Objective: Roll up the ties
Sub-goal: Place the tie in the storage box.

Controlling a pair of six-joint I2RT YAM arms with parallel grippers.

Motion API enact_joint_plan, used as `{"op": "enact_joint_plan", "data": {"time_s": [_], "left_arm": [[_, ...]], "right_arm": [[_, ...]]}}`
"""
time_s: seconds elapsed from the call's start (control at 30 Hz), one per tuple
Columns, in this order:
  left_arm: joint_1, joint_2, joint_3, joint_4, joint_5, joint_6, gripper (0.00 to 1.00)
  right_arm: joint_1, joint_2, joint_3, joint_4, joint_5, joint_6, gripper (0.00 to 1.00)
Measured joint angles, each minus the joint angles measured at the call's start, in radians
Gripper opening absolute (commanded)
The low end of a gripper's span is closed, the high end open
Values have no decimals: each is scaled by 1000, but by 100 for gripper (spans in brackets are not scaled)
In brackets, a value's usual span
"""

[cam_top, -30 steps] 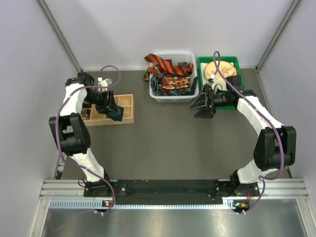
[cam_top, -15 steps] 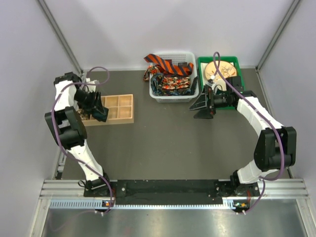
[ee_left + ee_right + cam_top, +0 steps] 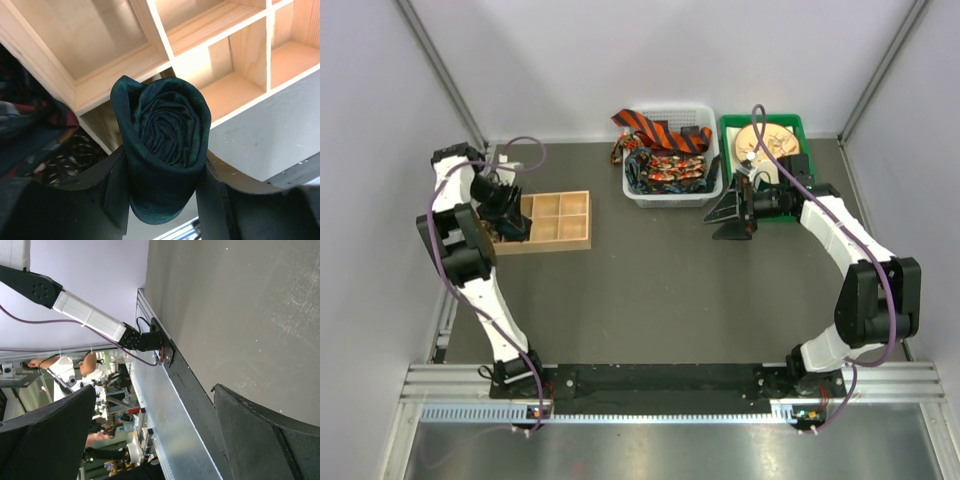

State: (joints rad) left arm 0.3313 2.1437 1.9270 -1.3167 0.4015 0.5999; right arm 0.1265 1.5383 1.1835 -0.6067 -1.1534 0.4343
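Note:
My left gripper (image 3: 160, 185) is shut on a rolled dark teal tie (image 3: 162, 135) and holds it over the near-left compartments of the wooden divided box (image 3: 220, 25). In the top view the left gripper (image 3: 510, 222) is at the box's (image 3: 565, 220) left end. Rolled dark patterned ties (image 3: 35, 125) sit in the compartments at the left. A white basket (image 3: 672, 192) at the back holds several ties, with an orange-and-black striped tie (image 3: 655, 130) draped over its rim. My right gripper (image 3: 725, 215) is open and empty, just right of the basket.
A green bin (image 3: 798, 130) with a round wooden object stands behind the right arm. Grey walls close in the table on three sides. The arms' metal base rail (image 3: 170, 440) runs along the near edge.
My left arm has swung left with the rolled teal tie, from the box's middle to its left end. The right arm has not moved.

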Motion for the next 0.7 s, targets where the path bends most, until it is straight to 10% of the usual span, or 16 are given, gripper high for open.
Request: {"op": "enact_joint_plan", "data": {"time_s": [0.7], "left_arm": [[17, -138, -57, -14, 237, -220, 0]], "right_arm": [[0, -2, -6, -9, 0, -31, 99]]}}
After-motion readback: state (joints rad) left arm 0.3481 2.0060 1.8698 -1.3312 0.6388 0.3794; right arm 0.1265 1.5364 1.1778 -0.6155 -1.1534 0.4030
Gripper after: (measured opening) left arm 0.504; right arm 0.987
